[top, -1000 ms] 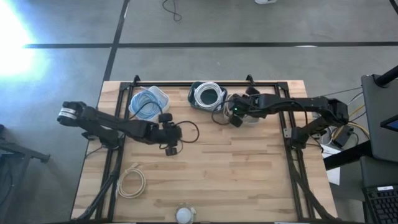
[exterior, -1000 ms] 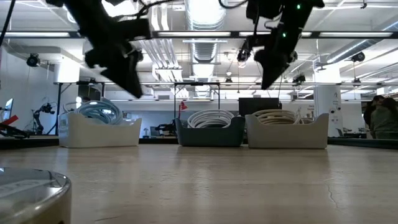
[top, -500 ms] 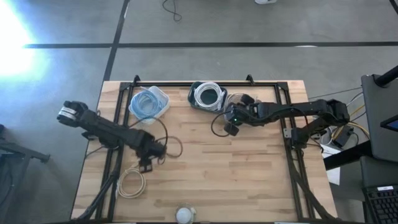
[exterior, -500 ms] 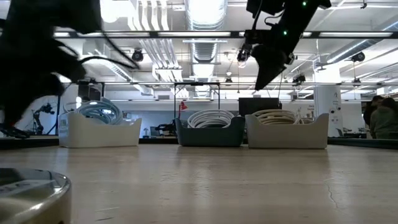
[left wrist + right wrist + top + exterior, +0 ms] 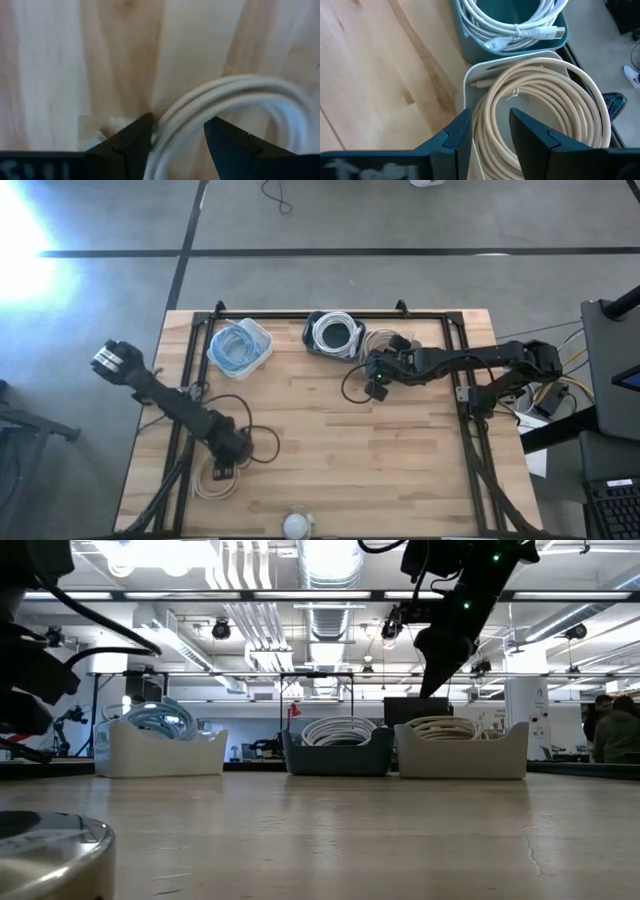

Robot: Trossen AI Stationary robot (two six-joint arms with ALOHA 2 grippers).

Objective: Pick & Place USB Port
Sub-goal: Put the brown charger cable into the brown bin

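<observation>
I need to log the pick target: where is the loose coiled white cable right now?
In the high view the coiled white cable lies on the wooden table near its front-left corner, directly under the left gripper, whose open jaws straddle it.

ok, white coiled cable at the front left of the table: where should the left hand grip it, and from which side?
Grip the bundled strands on the rim of the white coiled cable, coming straight down from above. It lies flat on the table, so only a vertical approach gets a finger on each side of the bundle. The left hand is already open astride the strands there.
</observation>
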